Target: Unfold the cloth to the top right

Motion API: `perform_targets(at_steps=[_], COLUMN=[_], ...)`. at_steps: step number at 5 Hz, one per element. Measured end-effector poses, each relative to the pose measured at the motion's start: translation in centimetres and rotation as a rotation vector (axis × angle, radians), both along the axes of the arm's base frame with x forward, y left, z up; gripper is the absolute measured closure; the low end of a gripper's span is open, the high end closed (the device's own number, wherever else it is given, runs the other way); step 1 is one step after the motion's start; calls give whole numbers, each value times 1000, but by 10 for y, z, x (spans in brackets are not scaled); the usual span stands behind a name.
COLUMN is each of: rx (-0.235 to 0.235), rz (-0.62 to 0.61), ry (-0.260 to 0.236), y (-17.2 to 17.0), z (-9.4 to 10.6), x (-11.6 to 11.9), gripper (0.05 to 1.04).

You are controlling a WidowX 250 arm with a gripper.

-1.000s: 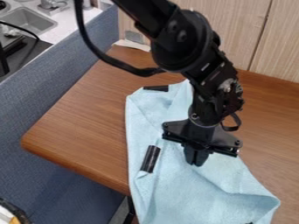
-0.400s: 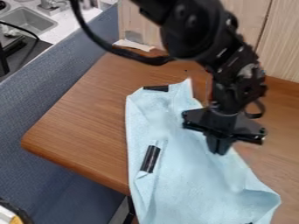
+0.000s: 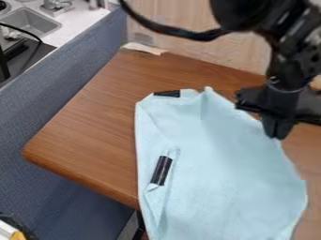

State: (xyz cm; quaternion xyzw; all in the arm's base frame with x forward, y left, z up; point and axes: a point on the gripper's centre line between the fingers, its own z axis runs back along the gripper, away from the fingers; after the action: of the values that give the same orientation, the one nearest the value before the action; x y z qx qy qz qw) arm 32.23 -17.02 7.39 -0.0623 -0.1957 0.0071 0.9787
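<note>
Here, one gripper point(image 3: 278, 136) pinched closed on one blue cloth point(image 3: 219, 164), two black strips point(image 3: 161, 170), one table point(image 3: 94, 126)

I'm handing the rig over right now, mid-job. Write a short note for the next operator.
Gripper: looks shut on the cloth's right edge, low over the table.
Cloth: on the table, a dark strip near its left side, another at its top edge.
Done: the middle lies mostly spread out.
Left: probably ease the held edge further to the top right, then let go; a small fold remains by the left strip.
</note>
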Motion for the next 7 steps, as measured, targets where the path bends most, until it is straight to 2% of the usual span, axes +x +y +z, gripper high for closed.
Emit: perform_targets(at_steps=[2,3,4,5,6,7], rx=[-7,7,-1,-55,-66,-62], rz=[-136,-161,-152,-134,-121,-116], ry=[69,111,104,65,48,60], y=[-31,-41,-43,-45,-43,-42], z=[-14,-28,-28,-43,-49,-50], x=[26,38,41,37,35,34], gripper=[1030,1030,1030,1030,1009,868])
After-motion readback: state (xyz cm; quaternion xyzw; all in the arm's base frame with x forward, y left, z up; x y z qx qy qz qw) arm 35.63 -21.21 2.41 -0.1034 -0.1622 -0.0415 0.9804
